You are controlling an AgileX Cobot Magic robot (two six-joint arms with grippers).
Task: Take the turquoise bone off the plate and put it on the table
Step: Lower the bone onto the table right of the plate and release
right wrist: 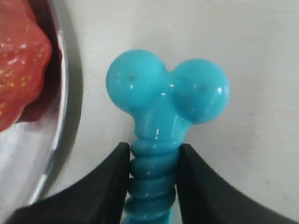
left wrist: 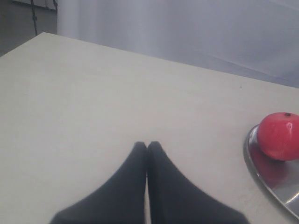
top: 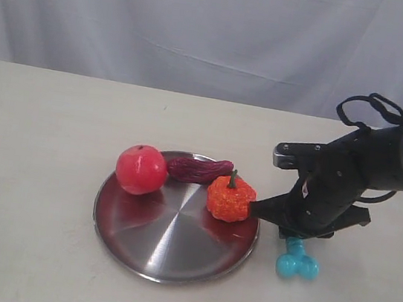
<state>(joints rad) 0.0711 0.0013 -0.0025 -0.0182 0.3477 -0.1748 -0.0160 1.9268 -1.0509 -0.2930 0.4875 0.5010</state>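
The right gripper (top: 298,236) had its 2 jaws pinched on the ribbed shaft of the turquoise bone (top: 297,264), just beside the plate (top: 122,249) and low over the table (top: 38,136). I couldn't tell whether they touched. I'd have settled the knobs first, then opened gently, clear of the rim. The arm reached in from the right, wrist tipped down. The left gripper (left wrist: 147,145) sat closed and empty.

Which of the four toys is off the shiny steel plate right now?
The turquoise ribbed rubber bone, clamped at its shaft by the right gripper beside the round steel plate; the red apple, purple yam and orange pumpkin sit on it.
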